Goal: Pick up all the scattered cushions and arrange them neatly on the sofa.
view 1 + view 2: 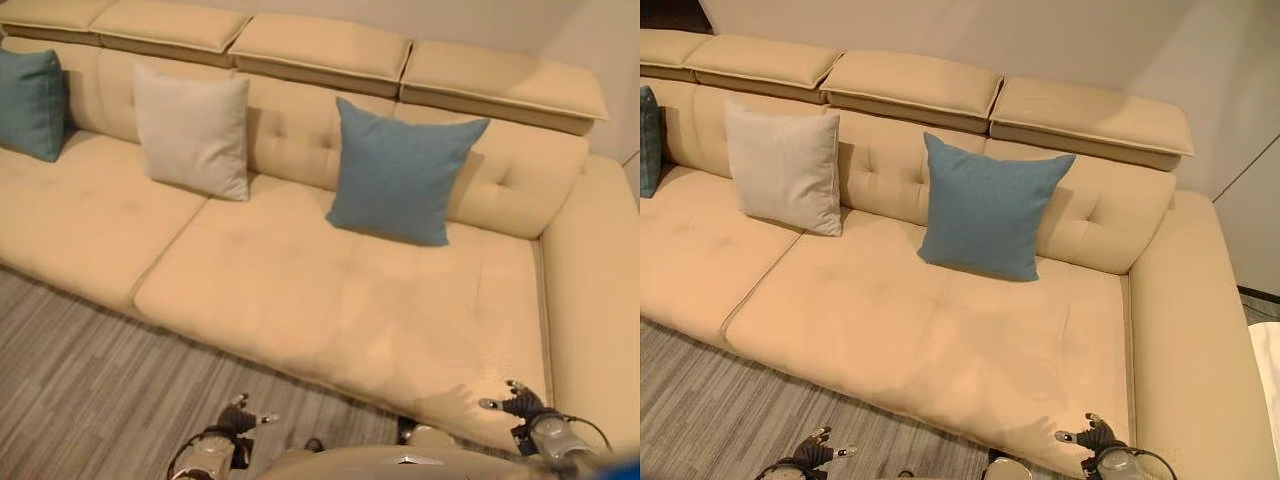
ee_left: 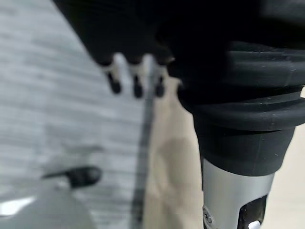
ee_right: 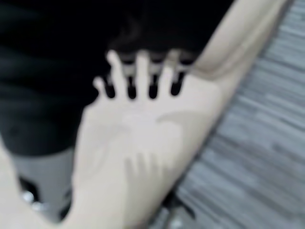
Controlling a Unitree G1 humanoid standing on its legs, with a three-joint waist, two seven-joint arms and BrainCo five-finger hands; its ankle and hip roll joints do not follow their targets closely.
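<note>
Sofa [image 1: 330,300], left to right: a teal cushion [image 1: 30,102] at the far left end, a cream cushion [image 1: 193,131] just beside the seat seam, a blue cushion [image 1: 398,172] right of centre. All three stand upright, leaning on the backrest, well apart from each other.

Floor [image 1: 90,390] in front of the sofa: grey boards, no cushion on the stretch you can see.

Your left hand [image 1: 238,420] hangs low over the floor near the sofa's front edge, fingers straight and relaxed, holding nothing. Your right hand [image 1: 517,402] sits low over the seat's right front corner, fingers spread, also holding nothing.

Judgement: the placing step looks finished for these three; the task stands at checking for strays. Next move calls for a look around the floor beyond this stretch. If nothing turns up, you might even out the spacing, since the right end of the seat is bare.
</note>
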